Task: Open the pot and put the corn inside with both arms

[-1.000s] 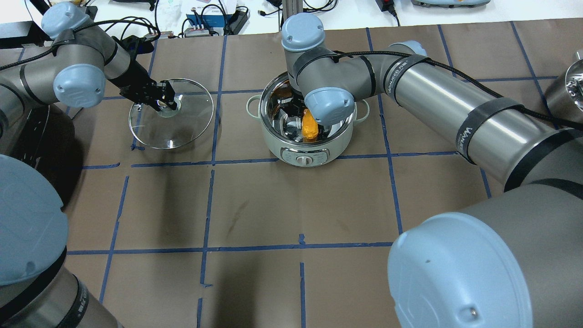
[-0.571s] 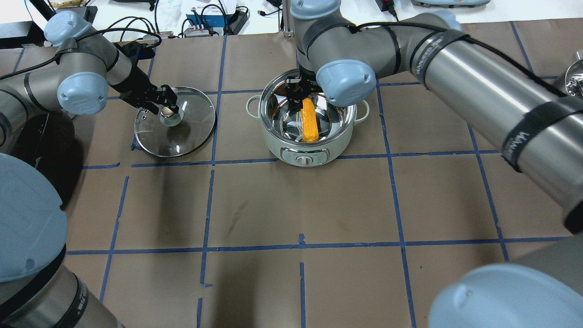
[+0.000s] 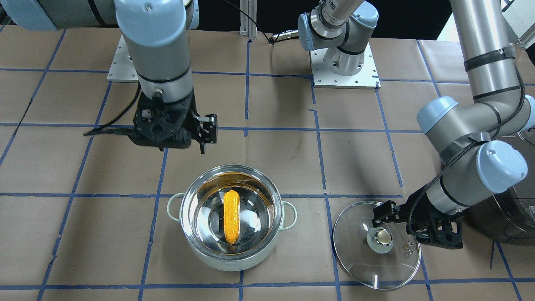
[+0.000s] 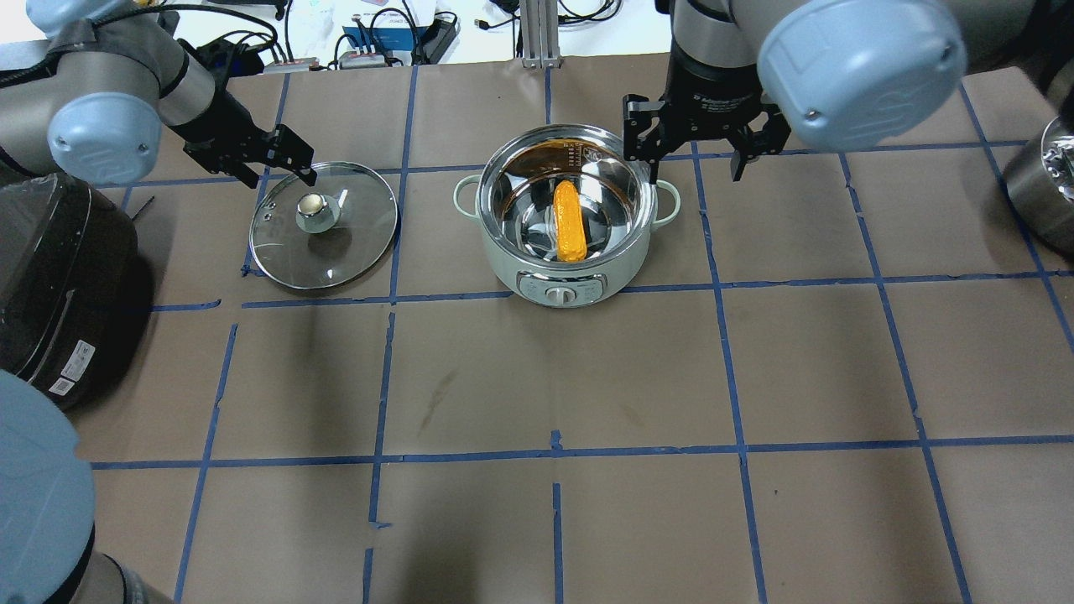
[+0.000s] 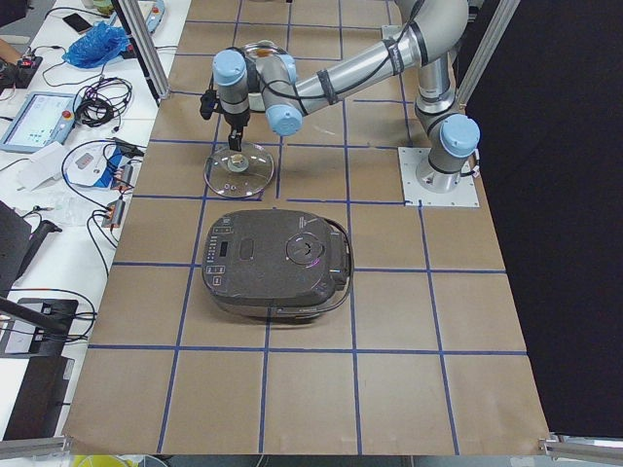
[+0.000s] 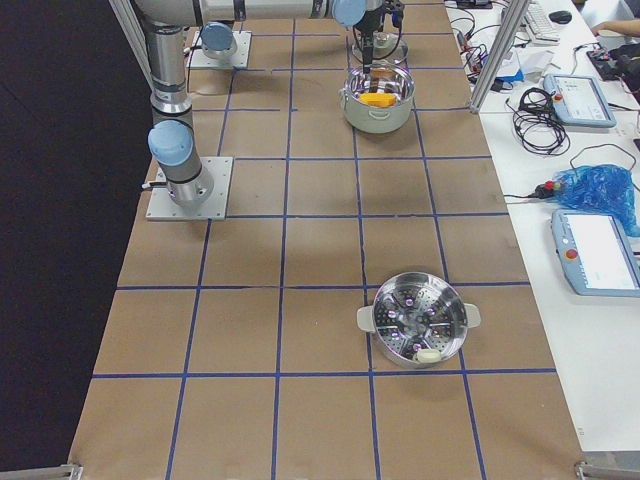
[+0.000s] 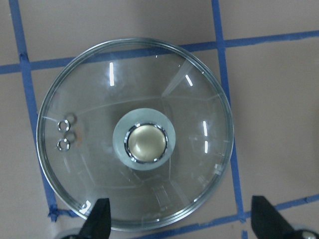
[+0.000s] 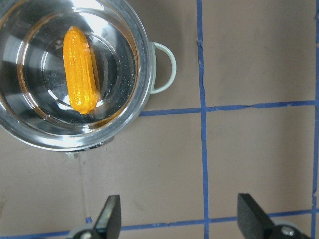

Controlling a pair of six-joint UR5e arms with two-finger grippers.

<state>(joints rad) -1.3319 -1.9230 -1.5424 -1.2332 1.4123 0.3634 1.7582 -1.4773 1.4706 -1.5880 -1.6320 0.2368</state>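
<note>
Overhead, pot: the pot [image 4: 560, 285] is standing open, with the corn [image 4: 568, 221] lying inside.
Overhead, lid: the lid [image 4: 361, 243] is lying at the pot's 9 o'clock.
Overhead, grippers: the right gripper [image 4: 692, 147] is hanging at the pot's 2 o'clock, the left gripper [image 4: 277, 166] at the lid's 11 o'clock; both are holding their fingers apart, empty.
Front, corn: it is pointing 12 to 6.
Left wrist, lid: its knob [image 7: 145, 143] is showing mid-picture.
Right wrist, pot: it is showing at 10 o'clock.

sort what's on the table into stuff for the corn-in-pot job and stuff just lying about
For the job: pot, corn, glass lid, left gripper, right gripper.
Lying about: rice cooker, steamer pot.
</note>
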